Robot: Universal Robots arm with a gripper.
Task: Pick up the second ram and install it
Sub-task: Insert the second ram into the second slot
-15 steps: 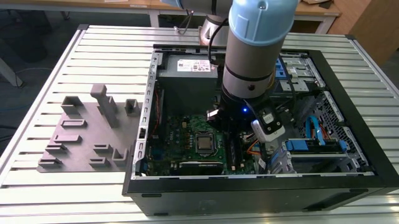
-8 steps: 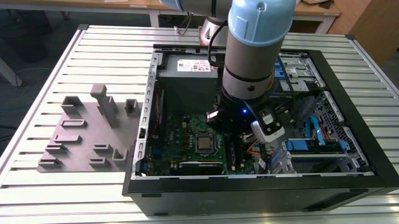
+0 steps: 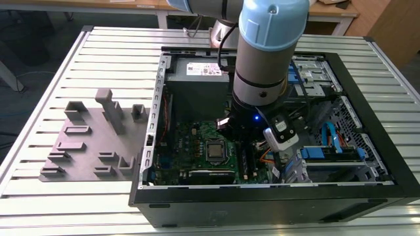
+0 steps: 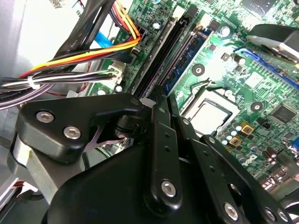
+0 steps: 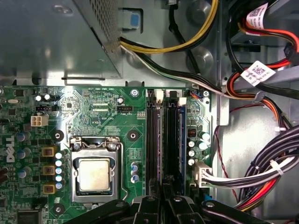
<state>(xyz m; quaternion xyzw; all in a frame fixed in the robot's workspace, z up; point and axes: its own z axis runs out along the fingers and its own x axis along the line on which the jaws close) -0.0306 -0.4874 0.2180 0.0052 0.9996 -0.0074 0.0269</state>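
Install step in hand: tool (image 3: pixel 244 129) down inside the open case (image 3: pixel 367 93), over the slots (image 5: pixel 166 135) beside the CPU socket (image 5: pixel 95 173). Fingers look drawn together in both wrist views, but whether they pinch the ram I cannot tell; a stick seems seated in a slot (image 5: pixel 170 140), uncertain whether it is the second ram. Next move likely calls for straight, even pressure. Grey tray (image 3: pixel 92 142) sits beside the case on the slatted metal surface (image 3: pixel 78 64); wooden desks (image 3: pixel 131 5) behind.

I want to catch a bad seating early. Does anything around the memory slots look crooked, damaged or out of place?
Nothing stands out. The gripper sits low over the memory slots on the motherboard, in line with them. The processor socket looks intact, and the cable bundles lie clear of the slots beside the board.
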